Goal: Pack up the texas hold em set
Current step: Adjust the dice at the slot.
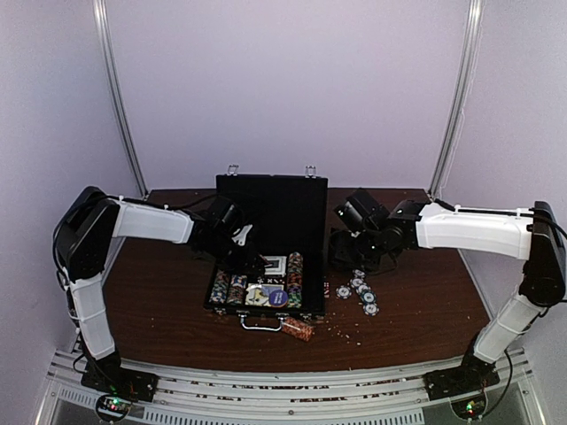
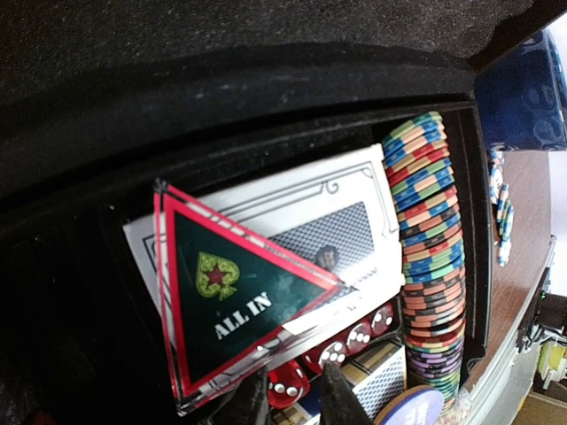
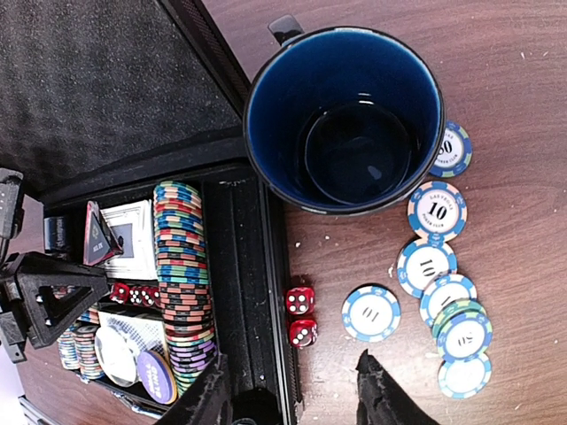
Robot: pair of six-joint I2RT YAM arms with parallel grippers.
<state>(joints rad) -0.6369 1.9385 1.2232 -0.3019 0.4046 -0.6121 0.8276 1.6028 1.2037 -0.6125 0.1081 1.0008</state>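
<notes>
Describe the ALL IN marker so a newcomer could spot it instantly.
Find the open black case mid-table. Inside, just left of its long striped chip row, a white card deck lies flat, and the marker overlaps it. It is the only triangle there: dark green, red-edged, lettered ALL IN.

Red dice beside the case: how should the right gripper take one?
Take the die nearer the right gripper by its faces toward the case wall and the blue chip, coming straight down; only the chip side looks free, the other being tight against the case, while the other die sits close behind.
</notes>
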